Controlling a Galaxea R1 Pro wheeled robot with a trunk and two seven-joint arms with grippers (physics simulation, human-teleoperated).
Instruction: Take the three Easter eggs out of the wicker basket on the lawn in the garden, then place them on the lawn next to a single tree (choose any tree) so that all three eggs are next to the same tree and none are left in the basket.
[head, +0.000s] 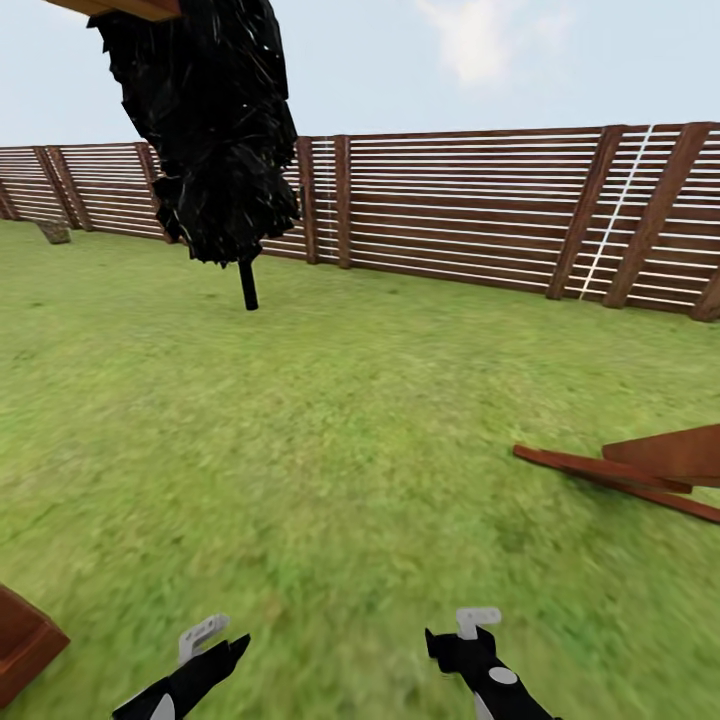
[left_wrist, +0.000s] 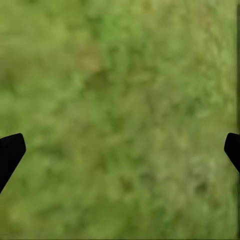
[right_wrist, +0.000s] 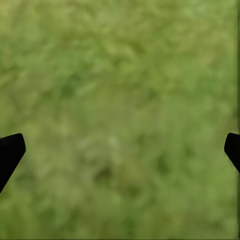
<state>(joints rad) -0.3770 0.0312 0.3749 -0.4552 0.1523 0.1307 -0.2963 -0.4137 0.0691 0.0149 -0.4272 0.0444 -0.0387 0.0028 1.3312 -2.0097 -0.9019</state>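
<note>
Outdoors, green lawn (head: 330, 420) stretches to a brown slat fence (head: 470, 205), with a thin black-trunked dark tree (head: 215, 130) near its far edge. Left end effector (left_wrist: 120, 150) and right end effector (right_wrist: 120, 150) hang above grass, fingers spread apart, empty.

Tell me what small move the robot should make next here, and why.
Probably turn the base or head toward the basket. The head view holds lawn, the slat fence and a thin black-trunked dark tree, with no eggs in sight but a small wicker basket at far left. Both the left pincer and right pincer are open over bare grass, holding nothing.
</note>
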